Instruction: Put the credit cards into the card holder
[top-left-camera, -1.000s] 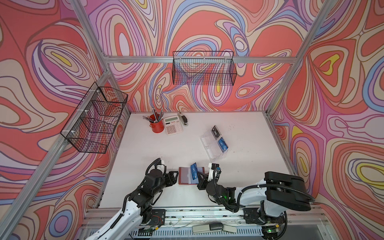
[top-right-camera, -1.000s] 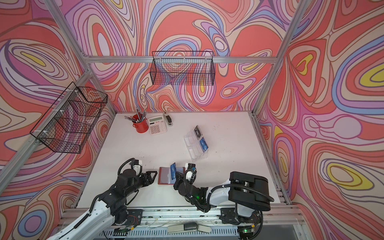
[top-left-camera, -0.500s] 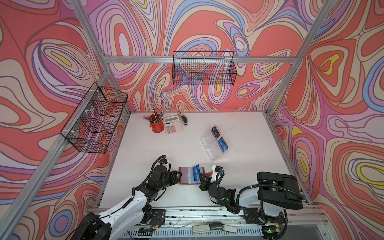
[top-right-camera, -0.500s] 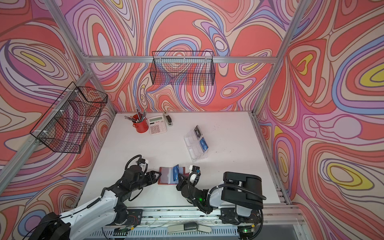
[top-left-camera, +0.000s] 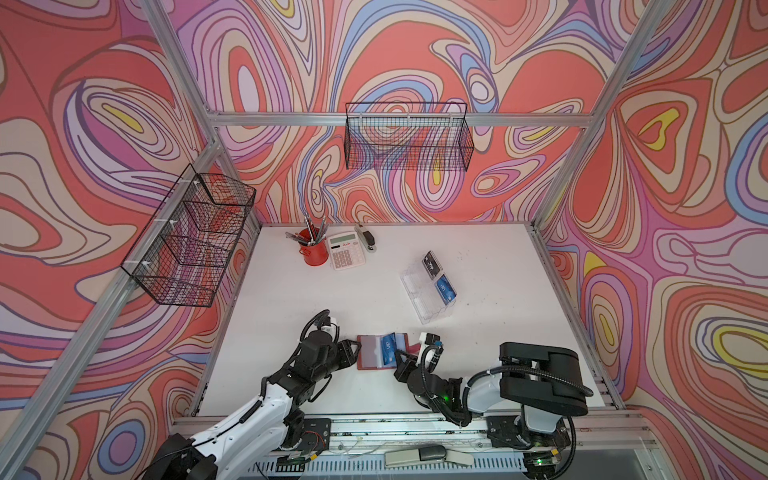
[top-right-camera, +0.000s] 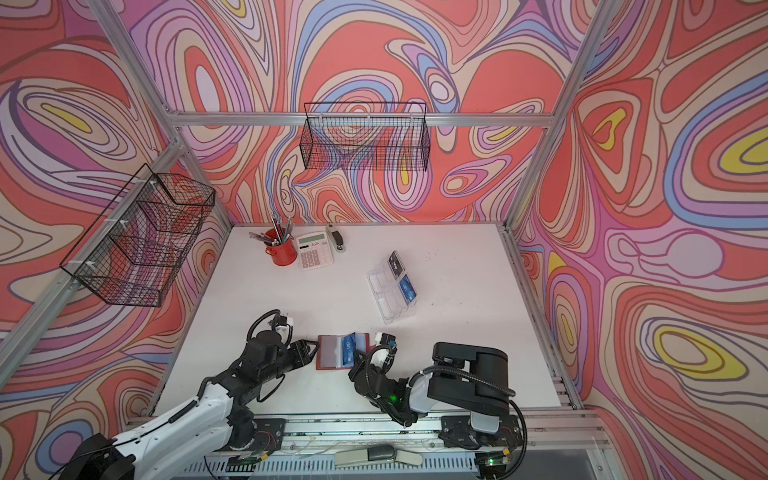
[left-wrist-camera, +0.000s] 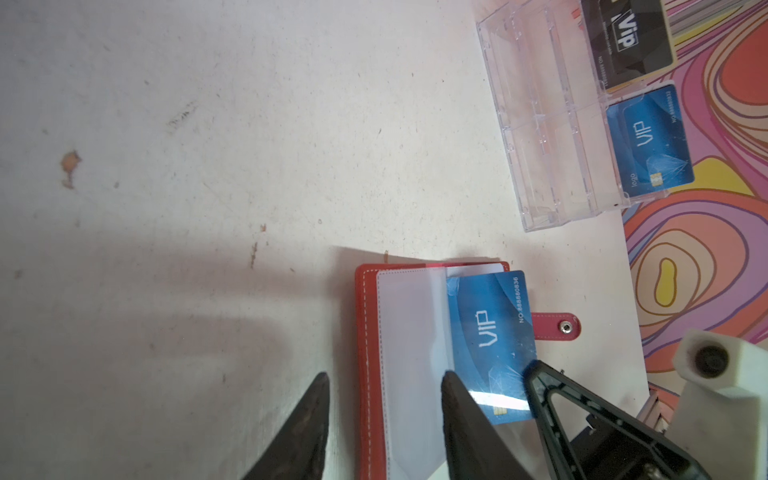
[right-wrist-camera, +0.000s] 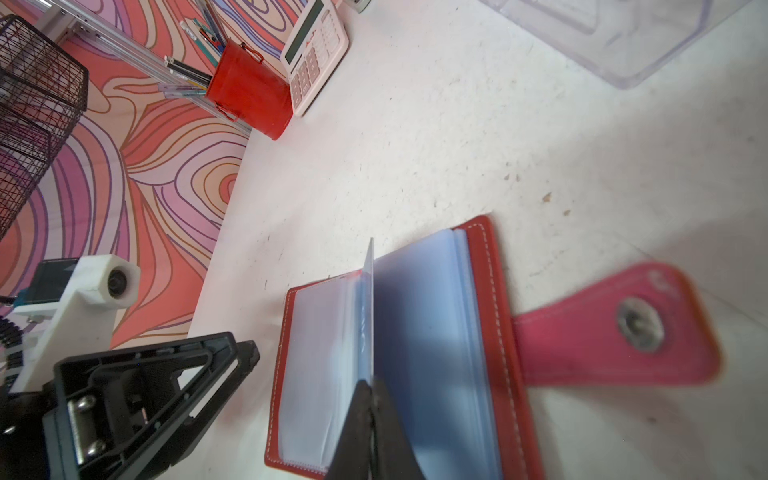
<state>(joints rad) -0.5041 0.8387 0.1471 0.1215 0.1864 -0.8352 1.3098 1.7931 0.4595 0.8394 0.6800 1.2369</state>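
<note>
The palm-sized red leather-like card holder (top-left-camera: 370, 353) lies open on the white bench (top-left-camera: 498, 332) near its front edge, between the two arms. Inside it are greyish clear plastic sleeves. A glossy blue credit card (left-wrist-camera: 486, 328) with white VIP lettering stands tilted over its right-hand pages. Whether the card's inner edge is already in a sleeve cannot be told. The right fingers (right-wrist-camera: 361, 419) are clenched on the near corner of this blue credit card. The left fingers (left-wrist-camera: 311, 419) stand released and apart, one over the bare bench just beside the holder's cover edge and the other over a sleeve page, pinching nothing.

Further back sits a clear acrylic tiered stand (top-left-camera: 419, 291) with boxy compartments. It holds a black card with white VIP lettering (top-left-camera: 431, 264) in its rearmost tier and a second blue card (top-left-camera: 444, 289) in the tier in front. At the back of the bench a cylindrical red metal pot (top-left-camera: 313, 251) holds pens and pencils (top-left-camera: 309, 232), and a beige rectangular calculator (top-left-camera: 344, 250) lies just beside it.

The holder's cover is smooth, with white stitching along the border. Its rounded snap tab strap (left-wrist-camera: 555, 326) lies flat and carries a metal stud. The sleeves are thin, soft and cloudy, while the stand is hard and transparent. The bench is matte and speckled with small marks.
</note>
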